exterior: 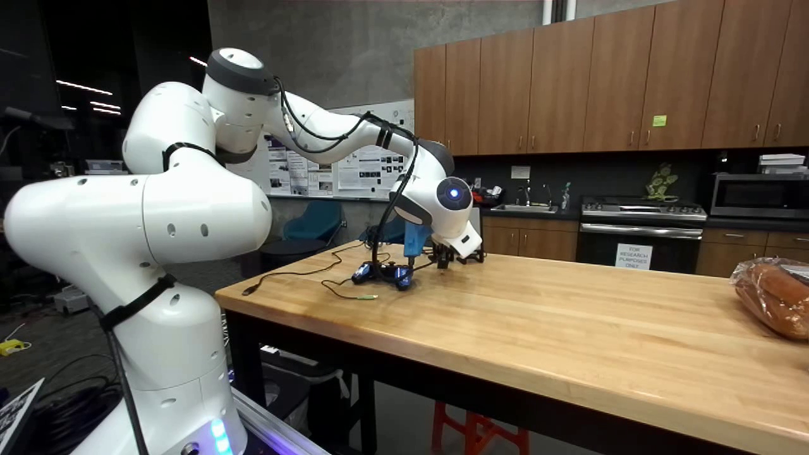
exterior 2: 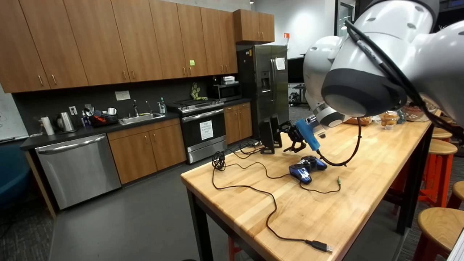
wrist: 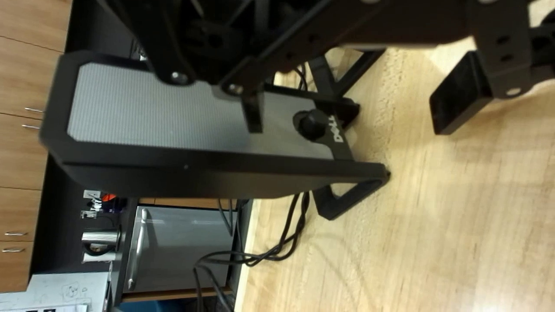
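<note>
Wooden table (exterior 2: 246,212), cabinets (exterior 2: 98,40) far side. In an exterior view: gripper (exterior 2: 284,139) spread wide, black speaker (exterior 2: 267,135) just left. Game controller (exterior 2: 302,170) near side.

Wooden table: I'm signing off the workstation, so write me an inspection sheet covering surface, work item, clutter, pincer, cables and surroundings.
Surface: wooden table, pale and planked.
Work item: Dell speaker, standing upright on the table.
Clutter: blue-and-black game controller; brown item in clear plastic, contents uncertain.
Pincer: open, jaws wide apart, nothing held; one jaw overlaps the speaker's front in the wrist view, contact cannot be told.
Cables: USB plug near the table's edge; green-tipped plug beside the controller; coiled bundle near another edge.
Surroundings: sink, stove, dishwasher, stools.
</note>
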Robot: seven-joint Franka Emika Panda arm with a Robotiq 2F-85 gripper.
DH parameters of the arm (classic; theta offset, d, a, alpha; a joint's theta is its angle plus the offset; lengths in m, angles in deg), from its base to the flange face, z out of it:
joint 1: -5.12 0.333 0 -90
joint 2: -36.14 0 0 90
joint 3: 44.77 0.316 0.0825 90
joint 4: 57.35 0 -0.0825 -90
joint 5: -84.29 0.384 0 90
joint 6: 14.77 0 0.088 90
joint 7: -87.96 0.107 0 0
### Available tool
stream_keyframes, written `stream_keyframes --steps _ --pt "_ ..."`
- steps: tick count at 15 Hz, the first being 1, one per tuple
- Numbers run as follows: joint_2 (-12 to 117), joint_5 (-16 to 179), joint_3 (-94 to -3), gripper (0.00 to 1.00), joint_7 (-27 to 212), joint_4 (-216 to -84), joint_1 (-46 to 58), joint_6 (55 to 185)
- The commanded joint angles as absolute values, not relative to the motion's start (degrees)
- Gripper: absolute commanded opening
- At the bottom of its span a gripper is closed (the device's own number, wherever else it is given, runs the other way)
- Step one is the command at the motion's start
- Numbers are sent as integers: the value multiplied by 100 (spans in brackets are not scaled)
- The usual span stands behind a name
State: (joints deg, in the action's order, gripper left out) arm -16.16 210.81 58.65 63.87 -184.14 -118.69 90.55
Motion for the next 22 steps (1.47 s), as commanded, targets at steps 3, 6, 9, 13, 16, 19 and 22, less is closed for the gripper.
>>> stream_keyframes --steps 3,6,9,13,16,19,22 --pt "-1719 20915 5691 93 6570 -18478 -11785 8892" --pt "-1715 20890 5685 93 6562 -18478 -11787 8879" --pt "-1721 20861 5685 92 6548 -18477 -11786 8879" --pt "-1697 20724 5676 92 6517 -18479 -11803 8784" --pt "-1686 20665 5666 93 6507 -18477 -11813 8697" --pt "-1677 20662 5658 90 6503 -18477 -11820 8639" --pt "-1665 20709 5657 91 6496 -18478 -11824 8628"
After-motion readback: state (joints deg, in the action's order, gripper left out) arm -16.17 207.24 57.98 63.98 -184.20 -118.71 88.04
